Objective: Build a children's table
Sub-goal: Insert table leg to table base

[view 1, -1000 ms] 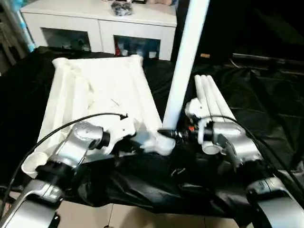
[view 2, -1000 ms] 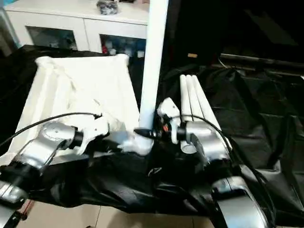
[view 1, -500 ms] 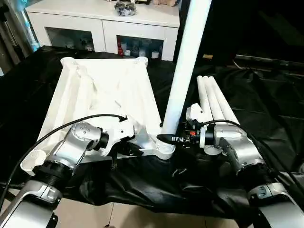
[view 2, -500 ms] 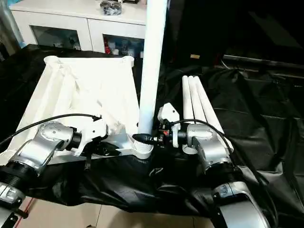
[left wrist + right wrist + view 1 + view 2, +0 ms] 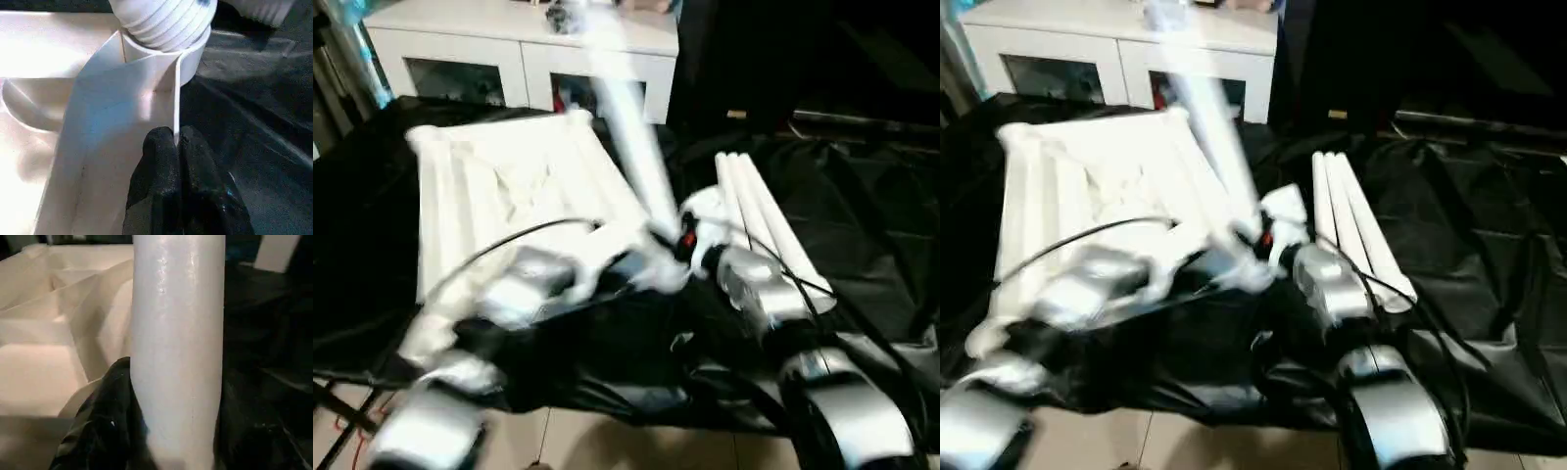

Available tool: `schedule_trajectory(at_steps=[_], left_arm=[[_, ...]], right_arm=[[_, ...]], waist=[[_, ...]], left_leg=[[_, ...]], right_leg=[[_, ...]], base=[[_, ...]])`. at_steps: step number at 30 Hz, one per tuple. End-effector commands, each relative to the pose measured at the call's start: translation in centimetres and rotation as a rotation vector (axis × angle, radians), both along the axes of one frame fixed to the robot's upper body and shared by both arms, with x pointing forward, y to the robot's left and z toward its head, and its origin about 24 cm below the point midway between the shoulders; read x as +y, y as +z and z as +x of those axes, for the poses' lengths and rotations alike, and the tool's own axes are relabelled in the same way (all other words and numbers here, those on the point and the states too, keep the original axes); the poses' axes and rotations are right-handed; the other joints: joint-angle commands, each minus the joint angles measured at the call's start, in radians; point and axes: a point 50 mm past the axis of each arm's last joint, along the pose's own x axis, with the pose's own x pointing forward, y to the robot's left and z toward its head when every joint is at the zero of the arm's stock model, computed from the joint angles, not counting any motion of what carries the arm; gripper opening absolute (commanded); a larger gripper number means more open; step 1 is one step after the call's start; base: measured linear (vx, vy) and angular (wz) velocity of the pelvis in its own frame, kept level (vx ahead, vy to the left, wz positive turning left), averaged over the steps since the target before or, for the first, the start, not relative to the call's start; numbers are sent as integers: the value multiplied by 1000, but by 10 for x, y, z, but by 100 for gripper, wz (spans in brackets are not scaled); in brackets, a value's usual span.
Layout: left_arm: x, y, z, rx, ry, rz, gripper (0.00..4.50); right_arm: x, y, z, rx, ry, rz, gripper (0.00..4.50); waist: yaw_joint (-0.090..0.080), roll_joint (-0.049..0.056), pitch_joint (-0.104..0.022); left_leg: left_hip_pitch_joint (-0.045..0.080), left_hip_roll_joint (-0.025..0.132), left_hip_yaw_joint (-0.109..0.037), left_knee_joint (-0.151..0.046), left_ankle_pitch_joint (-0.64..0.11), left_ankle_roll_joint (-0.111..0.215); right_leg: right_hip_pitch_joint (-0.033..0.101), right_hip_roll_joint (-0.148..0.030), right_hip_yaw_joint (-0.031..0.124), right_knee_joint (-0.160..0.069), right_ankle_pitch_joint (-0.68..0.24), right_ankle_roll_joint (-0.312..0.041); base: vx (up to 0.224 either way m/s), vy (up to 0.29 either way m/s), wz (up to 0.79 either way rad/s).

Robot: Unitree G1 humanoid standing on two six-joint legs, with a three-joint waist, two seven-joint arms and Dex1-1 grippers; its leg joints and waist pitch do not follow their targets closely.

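Right gripper (image 5: 161, 431) clamps tilted leg (image 5: 178, 342); left gripper (image 5: 178, 147) pinches tabletop (image 5: 58, 49) rib. Risk: leg cross-threads, tilt.

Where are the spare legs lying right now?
In the head views, the three spare legs lie side by side on the black sheet, right of the tabletop and just beyond the right pincer.

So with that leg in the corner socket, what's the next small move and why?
Probably keep turning the leg: its threads show above the socket. The right gripper grips it while the left gripper pinches the tabletop's rib.
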Motion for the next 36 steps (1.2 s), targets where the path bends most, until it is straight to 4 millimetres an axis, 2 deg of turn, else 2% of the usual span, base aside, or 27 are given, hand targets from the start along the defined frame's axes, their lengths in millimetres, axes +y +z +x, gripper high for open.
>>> schedule_trajectory(at_steps=[1, 2, 4, 5, 6, 7, 8, 9, 11, 14, 15, 16, 19, 20, 22, 25, 26, 29, 31, 32, 34, 36], left_arm=[[-2, 27, 11, -180, -2, -7, 0], [-1, 26, 10, -183, -11, -6, 0], [3, 24, 0, -185, -95, -11, 0], [7, 23, -5, -180, -133, -13, 0], [7, 23, -5, -180, -133, -13, 0], [8, 22, -7, -175, -139, -10, 0], [13, 20, -13, -161, -190, -16, 0], [16, 19, -15, -155, -202, -11, 0], [19, 18, -16, -155, -217, -1, 0], [27, 21, -19, -175, -257, -5, 0], [28, 21, -18, -176, -245, -3, 44], [29, 22, -19, -165, -247, -13, 44], [36, 28, -19, -141, -242, -37, 55], [41, 37, -16, -117, -200, -107, 82], [43, 40, -14, -120, -190, -119, 94], [52, 57, -6, -152, -160, -185, 93], [56, 67, 2, -174, -97, -219, 93], [59, 76, 14, -202, 4, -245, 92], [56, 90, 38, -268, 235, -274, 92], [56, 90, 38, -268, 235, -274, 92], [43, 103, 48, -317, 312, -332, 92], [24, 112, 49, -322, 280, -396, 92]], right_arm=[[12, -30, -18, 133, 41, 62, 187], [12, -29, -17, 128, 40, 70, 187], [8, -22, -15, 80, 49, 113, 187], [6, -16, -14, 51, 57, 146, 187], [6, -16, -14, 51, 57, 146, 187], [5, -14, -13, 40, 58, 159, 187], [4, -7, -12, 7, 83, 188, 187], [4, -5, -12, -3, 92, 196, 187], [3, -2, -12, -16, 103, 208, 187], [-3, 16, -12, -78, 169, 270, 187], [-4, 18, -12, -84, 178, 277, 187], [-5, 20, -13, -90, 189, 281, 187], [-10, 24, -15, -108, 213, 286, 187], [-12, 25, -17, -113, 229, 276, 187], [-13, 25, -18, -114, 235, 273, 187], [-14, 25, -20, -114, 243, 270, 187], [-14, 26, -21, -114, 247, 273, 187], [-14, 27, -23, -113, 255, 276, 187], [-12, 29, -24, -112, 268, 277, 187], [-12, 29, -24, -112, 268, 277, 187], [-10, 29, -24, -113, 276, 272, 187], [-9, 30, -24, -113, 280, 267, 187]], waist=[[1, 8, -53], [0, 8, -56], [2, 16, -59], [1, 13, -61], [2, 13, -63], [1, 14, -65], [2, 21, -67], [-1, 19, -67], [-3, 21, -67], [-3, 16, -64], [-2, 17, -63], [-2, 20, -63], [3, 21, -61], [3, 22, -61], [6, 20, -61], [6, 17, -60], [6, 17, -60], [9, 13, -60], [11, 13, -61], [14, 11, -61], [18, 8, -63], [22, 5, -64]], left_leg=[[13, 27, -11, -72, -350, 4], [6, 29, -10, -72, -322, 7], [7, 31, -10, -71, -298, 11], [1, 30, -6, -69, -257, 23], [4, 30, -4, -67, -242, 28], [1, 29, -2, -63, -200, 37], [0, 29, -2, -62, -164, 45], [-3, 29, -2, -61, -154, 51], [2, 29, 0, -60, -145, 60], [5, 30, 1, -61, -166, 63], [6, 30, 1, -62, -169, 62], [8, 32, 1, -63, -177, 57], [10, 33, 3, -64, -187, 42], [10, 32, 4, -63, -182, 34], [10, 30, 5, -62, -180, 31], [11, 26, 4, -62, -195, 23], [10, 25, 4, -61, -192, 21], [10, 23, 4, -59, -182, 24], [12, 22, 5, -55, -182, 25], [9, 22, 3, -54, -178, 31], [6, 21, 3, -51, -161, 35], [2, 22, 3, -50, -138, 47]], right_leg=[[27, -80, 48, -93, -351, -162], [32, -79, 47, -87, -314, -170], [33, -79, 48, -82, -264, -185], [39, -77, 48, -73, -188, -203], [39, -76, 48, -71, -162, -211], [44, -74, 49, -62, -97, -228], [46, -73, 47, -56, -38, -241], [47, -72, 47, -53, -14, -246], [47, -70, 46, -49, 28, -262], [47, -70, 47, -55, -9, -260], [48, -70, 47, -54, -16, -257], [46, -71, 48, -55, -31, -256], [45, -72, 49, -57, -63, -253], [44, -70, 49, -54, -56, -254], [44, -69, 50, -54, -52, -254], [43, -69, 50, -59, -95, -242], [45, -68, 50, -57, -97, -238], [46, -66, 49, -56, -95, -230], [44, -65, 48, -57, -90, -228], [47, -68, 48, -57, -91, -227], [49, -69, 47, -57, -85, -223], [52, -73, 47, -56, -66, -235]], base=[[0, 0, 0], [0, 0, 0], [0, 0, 0], [0, 0, 0], [0, 0, 0], [0, 0, 0], [0, 0, 0], [0, 0, 0], [0, 0, 0], [0, 0, 0], [0, 0, 0], [0, 0, 0], [0, 0, 0], [0, 0, 0], [0, 0, 0], [0, 0, 0], [0, 0, 0], [0, 0, 0], [0, 0, 0], [0, 0, 0], [0, 0, 0], [0, 0, 0]])
